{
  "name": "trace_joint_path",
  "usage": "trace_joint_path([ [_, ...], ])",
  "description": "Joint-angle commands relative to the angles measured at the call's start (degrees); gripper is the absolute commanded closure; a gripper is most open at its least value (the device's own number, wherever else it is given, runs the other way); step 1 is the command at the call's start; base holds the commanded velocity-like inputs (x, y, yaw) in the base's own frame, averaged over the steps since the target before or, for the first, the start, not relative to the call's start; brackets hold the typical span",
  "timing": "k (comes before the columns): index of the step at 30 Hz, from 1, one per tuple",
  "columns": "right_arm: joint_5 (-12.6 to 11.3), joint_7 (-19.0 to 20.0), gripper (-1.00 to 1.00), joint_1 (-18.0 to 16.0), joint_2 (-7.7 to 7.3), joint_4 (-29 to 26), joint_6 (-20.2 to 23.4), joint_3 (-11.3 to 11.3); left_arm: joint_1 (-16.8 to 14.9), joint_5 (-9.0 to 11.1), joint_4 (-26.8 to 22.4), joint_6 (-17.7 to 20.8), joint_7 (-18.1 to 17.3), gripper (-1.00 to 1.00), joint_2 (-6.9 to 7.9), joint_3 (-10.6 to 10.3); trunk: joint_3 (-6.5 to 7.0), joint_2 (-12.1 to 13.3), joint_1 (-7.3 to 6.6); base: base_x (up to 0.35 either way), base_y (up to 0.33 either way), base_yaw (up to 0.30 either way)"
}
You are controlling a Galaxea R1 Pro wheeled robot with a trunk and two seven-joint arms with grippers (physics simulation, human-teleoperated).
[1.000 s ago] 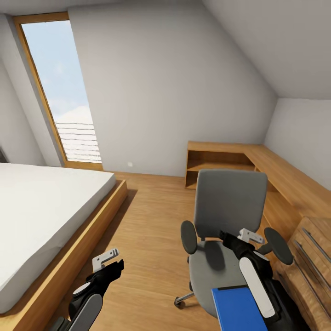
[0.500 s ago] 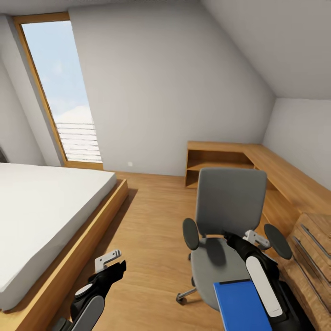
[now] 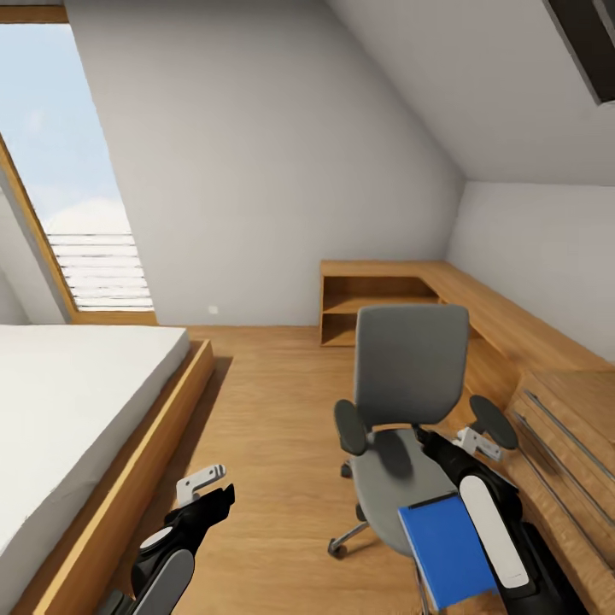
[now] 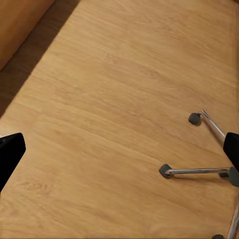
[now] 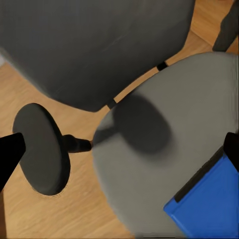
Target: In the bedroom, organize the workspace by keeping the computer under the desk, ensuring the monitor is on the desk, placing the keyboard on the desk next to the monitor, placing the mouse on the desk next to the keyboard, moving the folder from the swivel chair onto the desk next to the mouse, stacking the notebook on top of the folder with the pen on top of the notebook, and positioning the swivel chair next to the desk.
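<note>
Hovering with fingers spread wide, the right gripper (image 3: 461, 437) hung over the swivel chair (image 3: 410, 401), whose seat carried the blue folder (image 3: 446, 547) near its front edge. The left gripper (image 3: 205, 487), likewise open, idled above bare floor (image 4: 114, 99). Nothing looked moved yet; everything remained.

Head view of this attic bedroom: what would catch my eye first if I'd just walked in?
Probably the grey swivel chair in the middle of the wooden floor, with a bright blue folder at the front of its seat. The robot's right gripper hangs over that seat, its left gripper above bare floor beside the low white bed. A tall window brightens the far left.
</note>
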Motion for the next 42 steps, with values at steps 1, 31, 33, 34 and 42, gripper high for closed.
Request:
trace_joint_path([
  [1, -0.5, -0.4, -1.00, 0.0, -0.01, -0.1, 0.2, 0.0, -0.1, 0.3, -0.1, 0.1, 0.4, -1.00, 0.06, -0.1, -0.06, 0.0, 0.00, 0.000, 0.220, -0.294],
  [31, -0.6, -0.4, -1.00, 0.0, -0.01, 0.0, 0.3, -0.8, -0.1, 0.3, 0.0, 0.1, 0.4, -1.00, 0.06, -0.1, -0.10, 0.0, 0.00, -0.078, 0.149, -0.256],
  [33, -0.6, -0.4, -1.00, 0.0, -0.01, 0.0, 0.3, -0.8, -0.1, 0.3, -0.1, 0.1, 0.4, -1.00, 0.06, -0.2, -0.11, 0.0, 0.00, -0.054, 0.315, -0.012],
  [34, -0.6, -0.4, -1.00, 0.0, -0.01, 0.0, 0.3, -0.8, -0.1, 0.3, -0.1, 0.1, 0.4, -1.00, 0.06, -0.2, -0.11, 0.0, 0.00, -0.021, 0.318, -0.005],
  [42, -4.8, -0.4, -1.00, 0.0, -0.40, 0.2, 0.7, -2.5, -0.1, 0.2, -0.2, 0.1, 0.2, -1.00, 0.15, -0.8, -0.11, 0.0, 0.00, -0.005, 0.199, -0.001],
])
